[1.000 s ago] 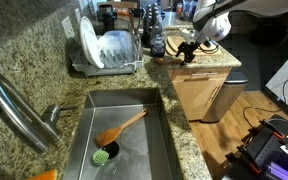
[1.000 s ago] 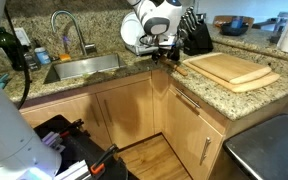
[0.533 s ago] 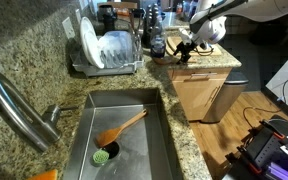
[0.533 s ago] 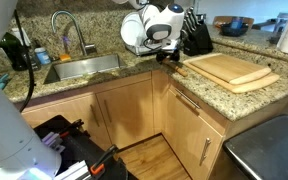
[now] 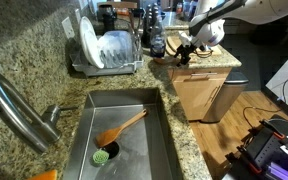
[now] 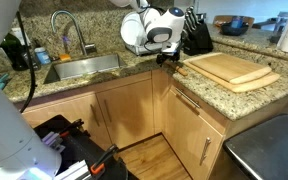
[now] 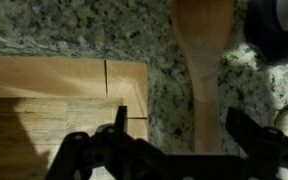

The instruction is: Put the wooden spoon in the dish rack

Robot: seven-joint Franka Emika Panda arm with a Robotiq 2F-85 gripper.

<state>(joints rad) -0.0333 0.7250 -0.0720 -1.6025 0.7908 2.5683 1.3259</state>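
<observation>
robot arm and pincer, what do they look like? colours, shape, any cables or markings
The arm is made of glossy white, rounded shells, with darker parts near the wrist. The pincer at its end is black and blocky. In the wrist view its two fingers look dark, slim and tapered. No markings are readable at this size, and I cannot make out any cables.

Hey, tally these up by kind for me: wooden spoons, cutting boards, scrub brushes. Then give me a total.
Wooden spoons: 2, the sink spoon and the counter spoon
Cutting boards: 2, the top board stacked on the bottom board
Scrub brushes: 1, the green brush
Total: 5
</observation>
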